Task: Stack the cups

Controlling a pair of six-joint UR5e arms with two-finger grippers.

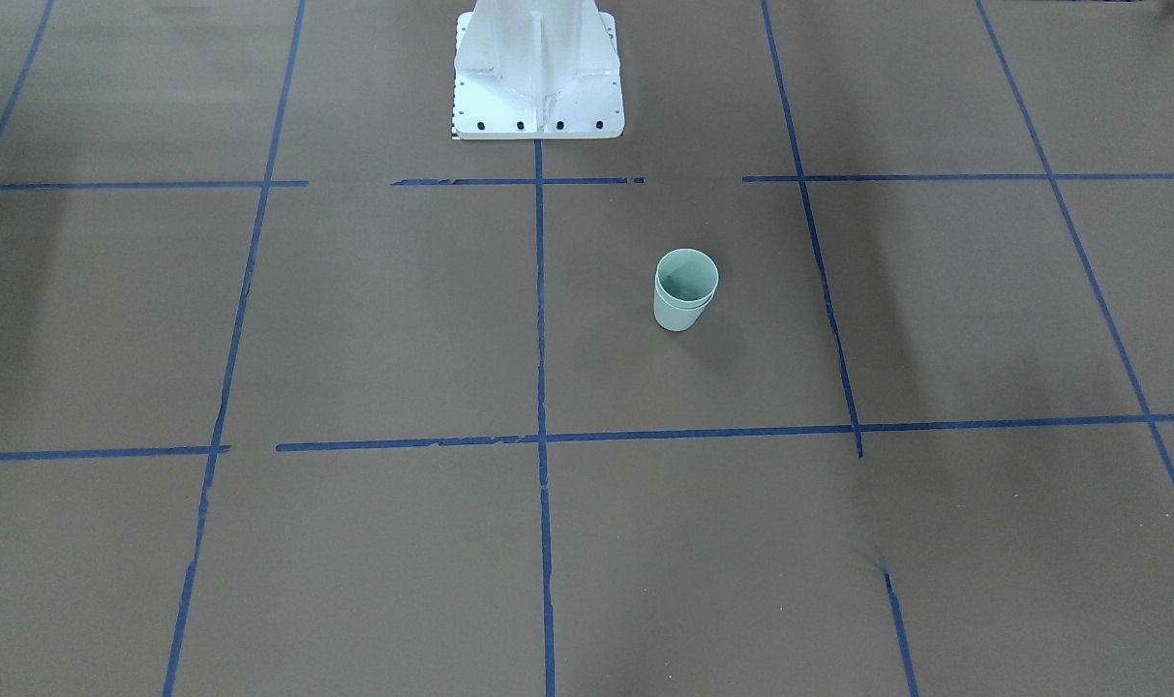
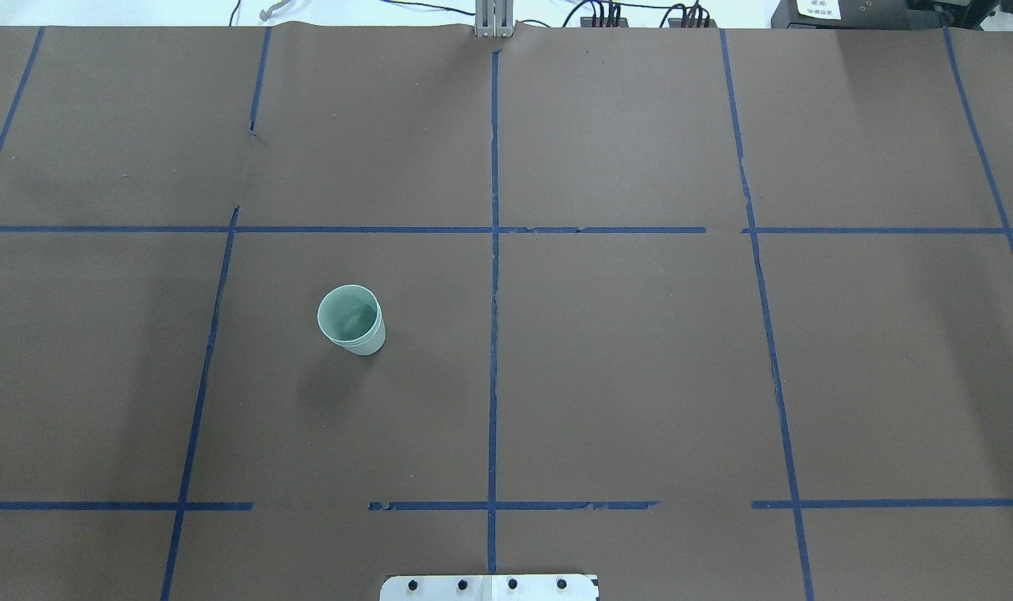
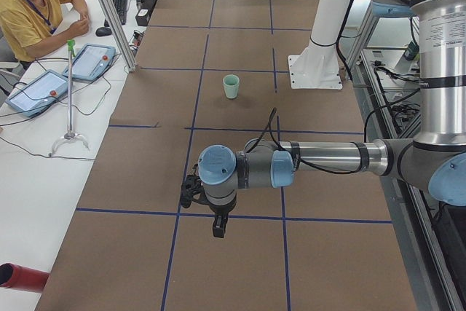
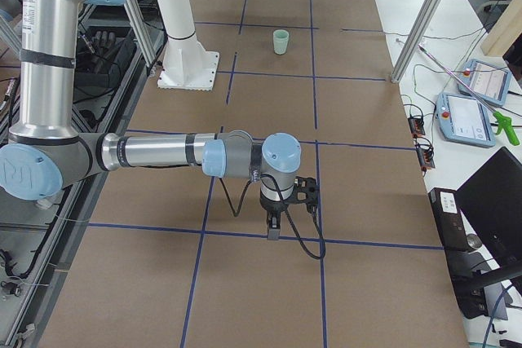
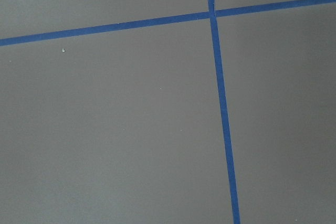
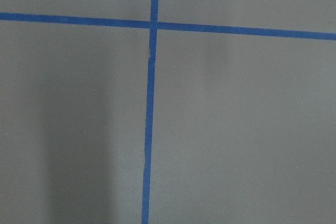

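A brown paper-covered table (image 2: 640, 376) fills the scene, ruled into large squares by blue tape (image 2: 493, 334). The white pedestal (image 1: 538, 87) that carries both arms stands at the robot's edge of it.

The two cups (image 1: 685, 288) are nested one inside the other and stand upright. The inner cup's rim shows just above the outer one's. They sit out on the table in front of the pedestal, a little to its left on the robot's own side, inside the tape square next to the centre line. Nothing touches them.

The left gripper (image 3: 218, 228) hangs pointing down over the table, well away from the pedestal towards the robot's left end and far from the cups. The right gripper (image 4: 273, 232) hangs the same way, well off to the pedestal's other side. Each shows only in a side view, so I cannot tell whether the jaws are parted or closed. Both wrist cameras show only bare brown paper and a crossing of tape.

An operator (image 3: 29, 12) in a yellow shirt sits across the table from the pedestal.
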